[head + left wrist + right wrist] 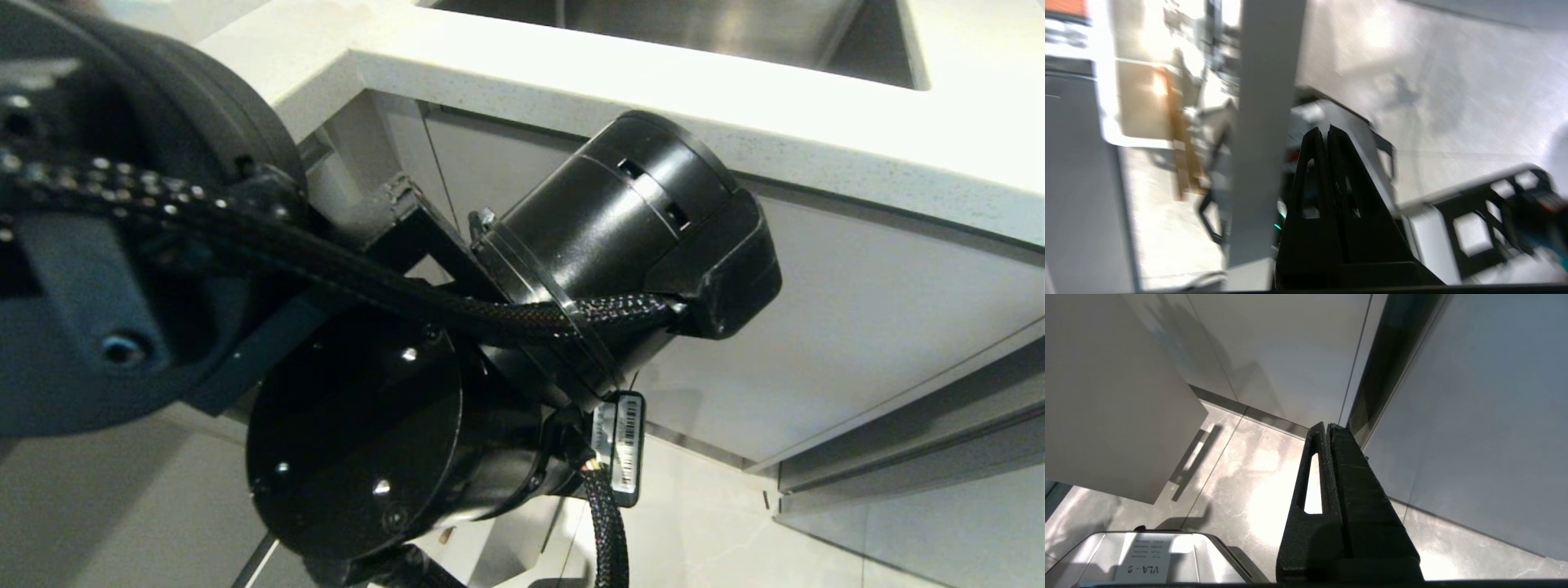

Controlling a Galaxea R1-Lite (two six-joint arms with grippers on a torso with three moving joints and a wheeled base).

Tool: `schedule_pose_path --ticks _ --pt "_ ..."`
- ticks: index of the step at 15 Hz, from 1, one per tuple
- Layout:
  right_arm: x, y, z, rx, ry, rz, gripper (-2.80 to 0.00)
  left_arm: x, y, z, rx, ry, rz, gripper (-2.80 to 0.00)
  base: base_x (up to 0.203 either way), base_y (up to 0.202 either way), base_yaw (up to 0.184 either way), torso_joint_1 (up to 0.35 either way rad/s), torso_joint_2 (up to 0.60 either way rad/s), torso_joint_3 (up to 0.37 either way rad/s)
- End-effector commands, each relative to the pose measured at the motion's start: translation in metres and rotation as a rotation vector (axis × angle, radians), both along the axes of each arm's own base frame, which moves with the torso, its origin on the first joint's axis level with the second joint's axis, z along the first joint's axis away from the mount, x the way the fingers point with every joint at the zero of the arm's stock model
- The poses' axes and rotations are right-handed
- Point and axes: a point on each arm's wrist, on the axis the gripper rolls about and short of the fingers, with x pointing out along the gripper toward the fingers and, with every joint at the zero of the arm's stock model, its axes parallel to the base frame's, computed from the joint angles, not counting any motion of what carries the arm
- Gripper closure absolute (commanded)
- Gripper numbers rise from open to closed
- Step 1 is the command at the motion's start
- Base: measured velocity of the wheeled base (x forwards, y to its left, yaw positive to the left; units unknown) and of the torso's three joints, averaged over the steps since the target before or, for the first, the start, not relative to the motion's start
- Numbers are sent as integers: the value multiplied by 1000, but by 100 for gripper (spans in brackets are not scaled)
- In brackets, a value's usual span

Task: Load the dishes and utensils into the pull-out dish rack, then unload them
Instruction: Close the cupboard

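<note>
Below the desk's front edge (pixel 653 90), the left tool (pixel 1327 130) is hanging with its fingers pressed together, gripping nothing, over blurred floor. The right tool (pixel 1327 426) is resting likewise closed and empty beside pale cabinet doors (pixel 1290 347). No dishes or rack are showing.

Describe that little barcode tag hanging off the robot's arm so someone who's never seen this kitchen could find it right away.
Start at the white countertop running across the top of the head view, with pale cabinet fronts beneath it. In front of them sits the bulky black left arm. The barcode tag hangs near a braided black cable, the only white, striped patch on the black hardware.
</note>
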Motion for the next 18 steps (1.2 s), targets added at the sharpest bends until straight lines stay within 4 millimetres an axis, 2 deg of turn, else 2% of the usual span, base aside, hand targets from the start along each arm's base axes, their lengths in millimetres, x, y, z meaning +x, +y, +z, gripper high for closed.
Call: schedule_pose_path --ticks 1,6,9,14,18 --pt "0 0 0 0 0 0 0 1 8 4 21 -38 39 0 0 0 0 0 0 0" --pt "0 0 0 0 0 0 0 6 22 1 156 -112 135 0 0 0 0 0 0 0" --pt "0 0 0 0 0 -1 0 19 29 -1 197 -152 213 0 0 0 0 0 0 0" --pt "0 0 0 0 0 0 0 49 55 2 281 -227 376 0 0 0 0 0 0 0" --pt "0 0 0 0 0 -1 0 52 82 14 324 -255 450 0 0 0 0 0 0 0"
